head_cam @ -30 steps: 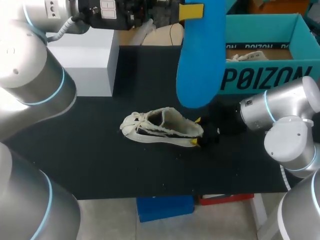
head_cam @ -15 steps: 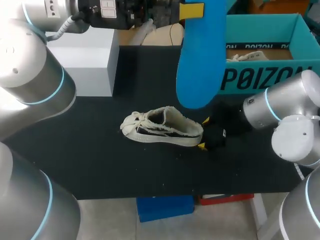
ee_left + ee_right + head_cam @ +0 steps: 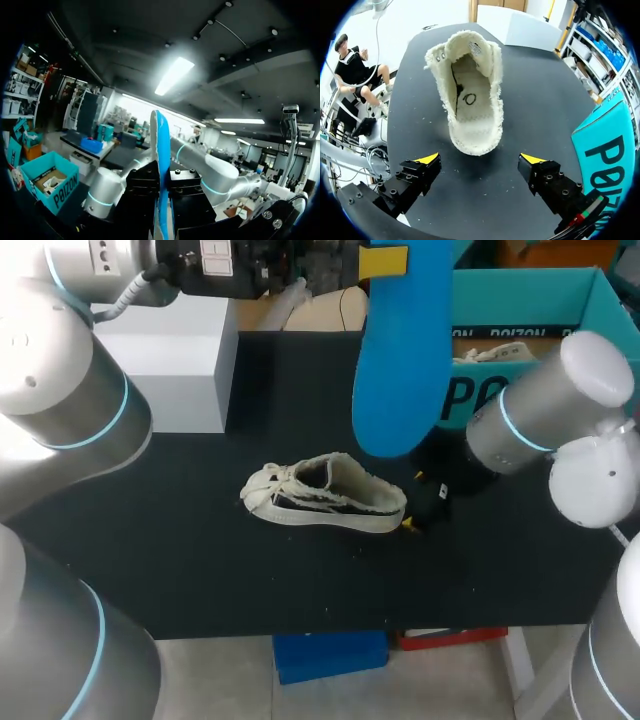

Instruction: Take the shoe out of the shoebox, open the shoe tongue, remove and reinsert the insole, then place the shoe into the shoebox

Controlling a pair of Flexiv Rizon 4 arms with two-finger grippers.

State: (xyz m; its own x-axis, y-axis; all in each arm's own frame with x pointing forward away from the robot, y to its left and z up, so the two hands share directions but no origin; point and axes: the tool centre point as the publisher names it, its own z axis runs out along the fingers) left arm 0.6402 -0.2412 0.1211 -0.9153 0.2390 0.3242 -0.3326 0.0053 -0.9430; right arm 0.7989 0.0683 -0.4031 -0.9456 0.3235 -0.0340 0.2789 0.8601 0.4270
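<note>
Light, soft frayed shoe (image 3: 325, 495) sits mid-frame, heel just ahead of the spread right gripper (image 3: 480, 160), untouched; left gripper (image 3: 386, 260) pinches the thin bendy insole (image 3: 400, 350) upper centre; likeliest firm hold is the heel collar.

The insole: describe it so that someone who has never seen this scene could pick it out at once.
Find the black table, with the teal shoebox at its far right corner. Just left of that box, the left gripper holds the insole on end in the air, near the cream shoe. It is the only flat, bright blue, foot-shaped thing.
</note>
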